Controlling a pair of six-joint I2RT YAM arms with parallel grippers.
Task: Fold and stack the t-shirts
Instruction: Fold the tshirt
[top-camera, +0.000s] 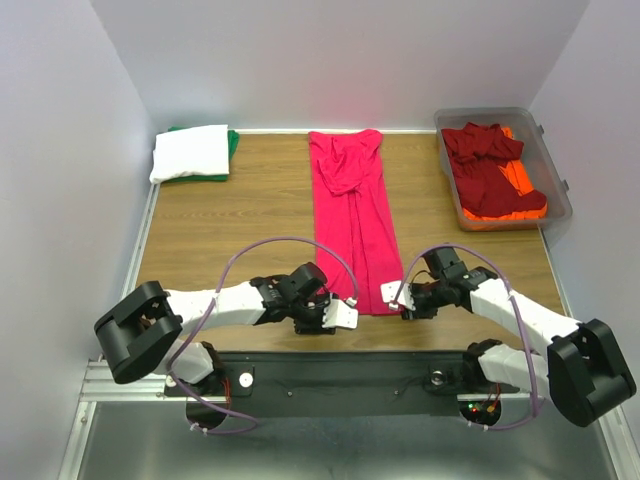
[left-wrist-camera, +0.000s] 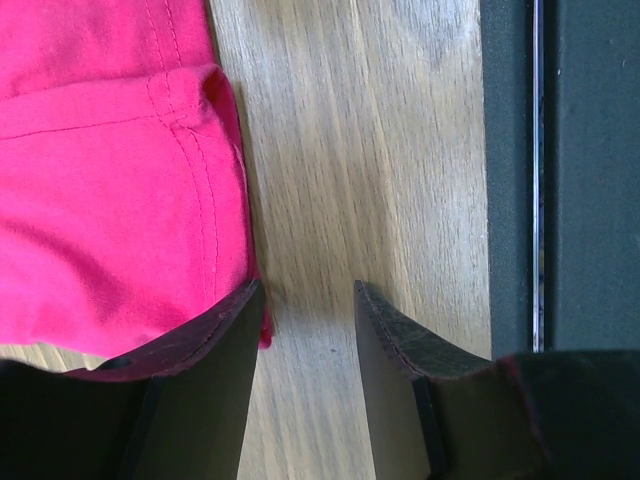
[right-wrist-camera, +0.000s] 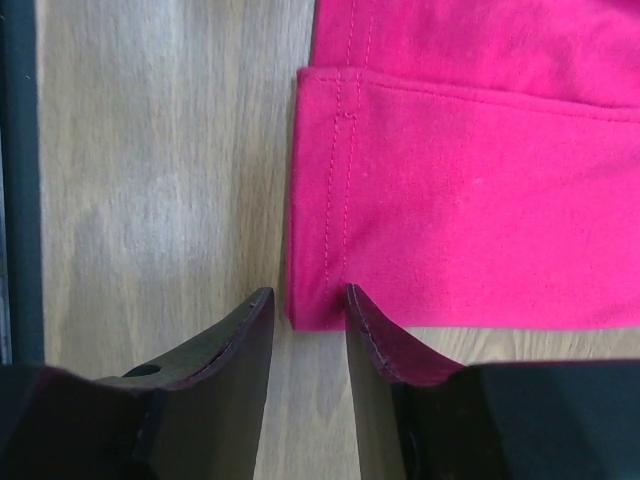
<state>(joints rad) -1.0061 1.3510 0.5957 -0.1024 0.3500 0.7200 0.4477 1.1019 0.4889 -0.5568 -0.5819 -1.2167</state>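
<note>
Since the pink-red t-shirt (top-camera: 352, 215) is thin, soft knit, it is judged light and limp: it will sag rather than hold a shape, and its folded layers may part if only the top one is taken. It lies in the middle of the worktop (top-camera: 250, 220) as a long narrow strip running near to far, sides folded in, neck at the far end.

The best hold is judged to be the two near hem corners, where the stitched hem gives several layers to pinch.

The left fingers (left-wrist-camera: 200, 400) stand partly open at the near left corner. One finger overlaps the hem edge, bare wood shows in the gap, and nothing is held. The right fingers (right-wrist-camera: 200, 400) stand partly open at the near right corner, with the folded edge lying in the gap but not clamped.

Container: one clear grey plastic bin (top-camera: 556, 170), far right, holds a dark red t-shirt (top-camera: 490, 165) and an orange t-shirt (top-camera: 520, 208), both loose and crumpled. At the far left, a folded white t-shirt (top-camera: 190, 152) rests on a green t-shirt (top-camera: 232, 145).
</note>
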